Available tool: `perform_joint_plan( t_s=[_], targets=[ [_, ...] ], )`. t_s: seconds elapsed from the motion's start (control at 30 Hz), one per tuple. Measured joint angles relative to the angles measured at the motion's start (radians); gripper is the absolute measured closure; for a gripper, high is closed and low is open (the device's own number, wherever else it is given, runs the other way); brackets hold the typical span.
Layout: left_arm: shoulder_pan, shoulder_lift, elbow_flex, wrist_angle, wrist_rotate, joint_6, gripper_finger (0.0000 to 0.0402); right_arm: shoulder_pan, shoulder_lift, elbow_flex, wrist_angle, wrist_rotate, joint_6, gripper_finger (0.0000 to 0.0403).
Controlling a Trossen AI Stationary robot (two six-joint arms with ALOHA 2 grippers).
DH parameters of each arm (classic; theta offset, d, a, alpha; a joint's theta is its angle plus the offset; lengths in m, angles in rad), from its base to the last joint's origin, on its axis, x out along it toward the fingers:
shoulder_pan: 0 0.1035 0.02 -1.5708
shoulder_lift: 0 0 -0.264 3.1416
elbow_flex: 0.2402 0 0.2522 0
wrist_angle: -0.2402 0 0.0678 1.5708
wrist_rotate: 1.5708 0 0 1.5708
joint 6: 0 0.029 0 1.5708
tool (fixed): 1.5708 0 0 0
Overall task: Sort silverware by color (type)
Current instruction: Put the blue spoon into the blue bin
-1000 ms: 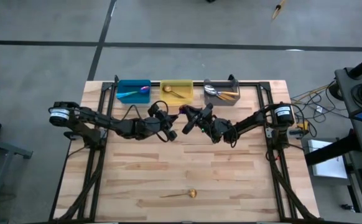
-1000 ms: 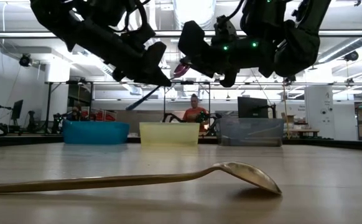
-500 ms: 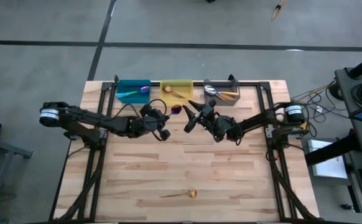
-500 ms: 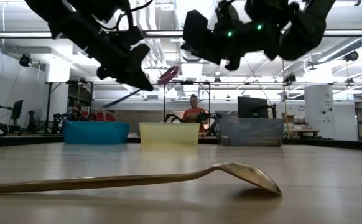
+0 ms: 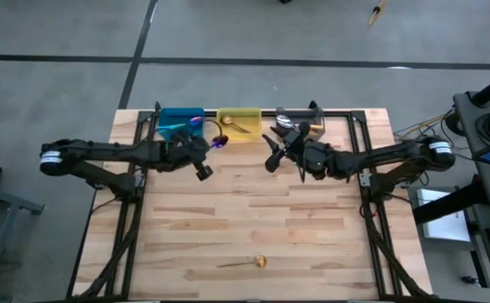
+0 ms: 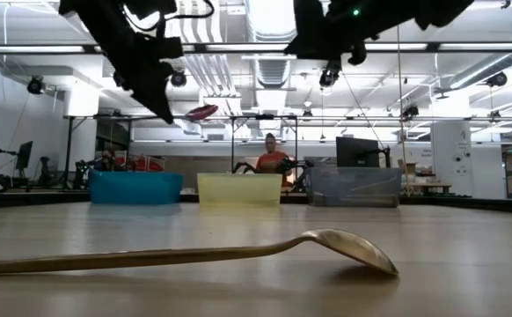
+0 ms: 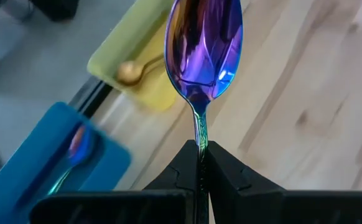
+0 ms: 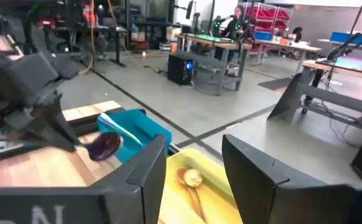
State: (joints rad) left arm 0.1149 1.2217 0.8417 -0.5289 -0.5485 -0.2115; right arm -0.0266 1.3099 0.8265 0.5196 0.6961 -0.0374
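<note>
Left pincer (image 7: 199, 163) is clamping a purple spoon (image 7: 203, 46) by its handle above the table, near the blue bin (image 5: 180, 123); right pincer (image 8: 193, 163) is hanging apart.

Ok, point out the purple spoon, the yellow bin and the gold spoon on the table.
purple spoon (image 7: 203, 46), left wrist view, bowl
yellow bin (image 5: 250, 132), high view, right rim
gold spoon (image 6: 344, 244), low view, bowl

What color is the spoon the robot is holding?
Shiny purple-blue spoon, seen best in the left wrist view.
</note>
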Motion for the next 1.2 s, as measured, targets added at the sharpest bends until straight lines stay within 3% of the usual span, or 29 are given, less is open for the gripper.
perform_joint_plan(
  t_s=[0.23,0.47,0.77,1.2],
  targets=[
    [0.075,0.016,0.159,-0.353,0.045,0.036,0.0401,-0.002,-0.088,0.001,-0.069,0.001,-0.09,0.0269],
    [0.169,0.024,0.234,-0.518,0.062,0.099,0.0401,-0.022,-0.122,0.002,-0.148,0.003,-0.188,0.0283],
    [0.307,0.022,0.229,-0.559,0.182,0.196,0.0401,-0.074,-0.157,0.002,-0.329,0.001,-0.194,0.0299],
    [0.584,0.028,0.229,-0.594,0.253,0.388,0.0401,-0.094,-0.162,0.002,-0.368,0.0,-0.183,0.0322]
  ],
)
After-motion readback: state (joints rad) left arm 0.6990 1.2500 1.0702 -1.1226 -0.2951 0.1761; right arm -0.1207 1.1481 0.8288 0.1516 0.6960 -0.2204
